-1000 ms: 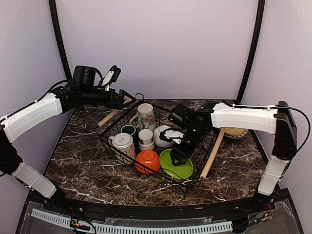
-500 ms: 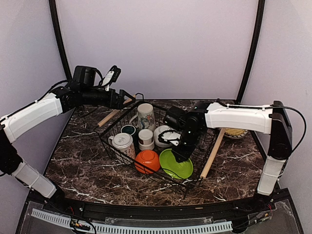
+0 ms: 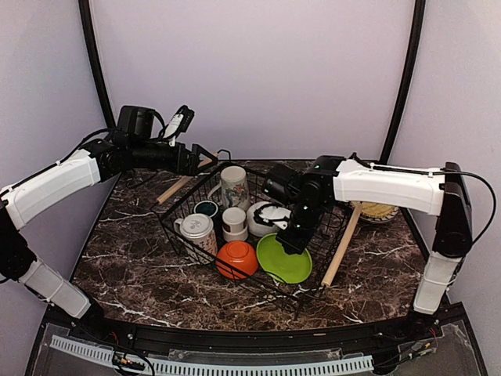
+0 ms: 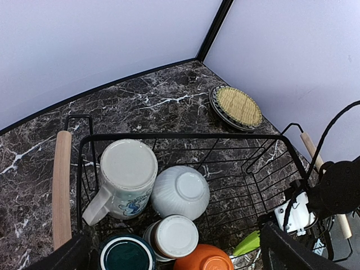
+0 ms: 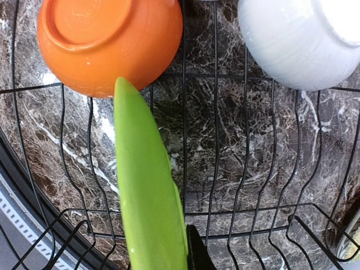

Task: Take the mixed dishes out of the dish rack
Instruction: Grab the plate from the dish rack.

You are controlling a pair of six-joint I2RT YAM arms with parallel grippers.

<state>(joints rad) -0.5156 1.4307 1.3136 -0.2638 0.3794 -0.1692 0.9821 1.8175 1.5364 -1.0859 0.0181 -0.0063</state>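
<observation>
Reaching down into the dish rack (image 3: 341,249), right tool (image 3: 296,240) clamped on lime-green plate (image 3: 283,264), left tool (image 3: 200,159) agape

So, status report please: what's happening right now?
Right gripper shut on lime-green plate, plate inside dish rack. Left gripper open, above rack's far corner. Orange bowl close beside plate.

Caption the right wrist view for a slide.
Right gripper shut on the lime-green plate, edge-on inside the dish rack, near overturned orange bowl and white bowl.

The lime-green plate (image 5: 147,185) runs off the right wrist view's bottom edge, the orange bowl (image 5: 107,42) off its top.
</observation>
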